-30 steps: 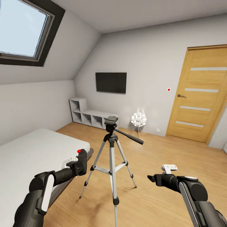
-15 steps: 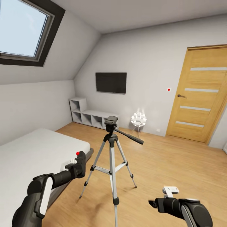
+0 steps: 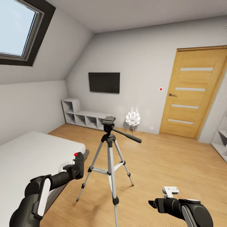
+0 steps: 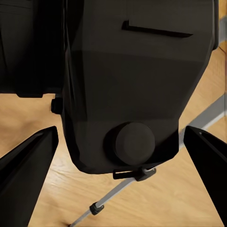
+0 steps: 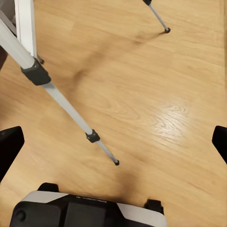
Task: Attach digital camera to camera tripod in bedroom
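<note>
head view puts the camera tripod (image 3: pixel 109 157) at the centre of the frame, standing on the light wood floor (image 3: pixel 170 167) with its three silver legs spread and its black pan handle angled toward the right. its head plate is bare. the left gripper (image 3: pixel 77 164) sits lower left of the tripod, just beside the corner of the grey bed (image 3: pixel 28 154), and it is clamped on the digital camera (image 3: pixel 78 162), whose red button faces up. the camera is beside the tripod's left leg and well below the tripod head.

in the left wrist view the digital camera (image 4: pixel 132 85) takes up most of the frame between the dark fingers (image 4: pixel 28 165), its round knob facing the lens, with a tripod leg behind it.

the right gripper (image 3: pixel 152 204) is at the lower right of the head view, low and apart from the tripod. in the right wrist view its fingertips (image 5: pixel 9 146) sit wide apart at the frame edges with nothing between them, above the floor and a tripod leg (image 5: pixel 71 111).

on the far wall hang a black tv (image 3: pixel 104 82) and, to the right, an oak door (image 3: pixel 192 93). a skylight (image 3: pixel 17 30) is at the upper left.
</note>
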